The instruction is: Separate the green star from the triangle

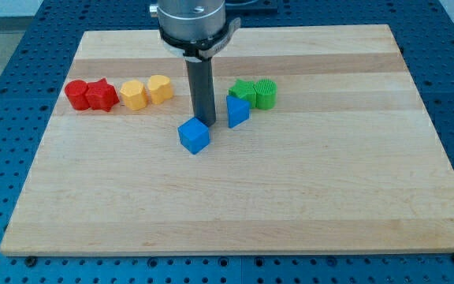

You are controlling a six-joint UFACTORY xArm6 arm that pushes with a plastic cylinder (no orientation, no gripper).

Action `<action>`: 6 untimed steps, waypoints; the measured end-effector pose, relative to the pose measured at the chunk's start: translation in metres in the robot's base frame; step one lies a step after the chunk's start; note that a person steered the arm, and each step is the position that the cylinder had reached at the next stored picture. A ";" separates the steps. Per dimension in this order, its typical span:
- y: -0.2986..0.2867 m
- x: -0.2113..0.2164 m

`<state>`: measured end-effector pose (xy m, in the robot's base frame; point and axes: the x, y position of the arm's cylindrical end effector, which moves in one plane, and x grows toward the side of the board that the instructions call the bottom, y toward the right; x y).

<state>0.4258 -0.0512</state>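
Note:
The green star (243,90) lies right of the board's middle, near the top, and touches the top edge of the blue triangle (238,112) just below it. My tip (203,121) stands left of the blue triangle with a small gap between them. The tip is low, just behind and against the top right of a blue cube (194,136). The green star is up and to the right of the tip, beyond the triangle.
A second green block (266,94) sits against the star's right side. Two yellow blocks (133,95) (160,88) and two red blocks (76,94) (101,95) line up at the view's left. The wooden board (329,197) lies on a blue perforated table.

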 end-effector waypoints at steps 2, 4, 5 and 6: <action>0.004 -0.061; 0.072 -0.052; 0.079 -0.019; 0.078 -0.027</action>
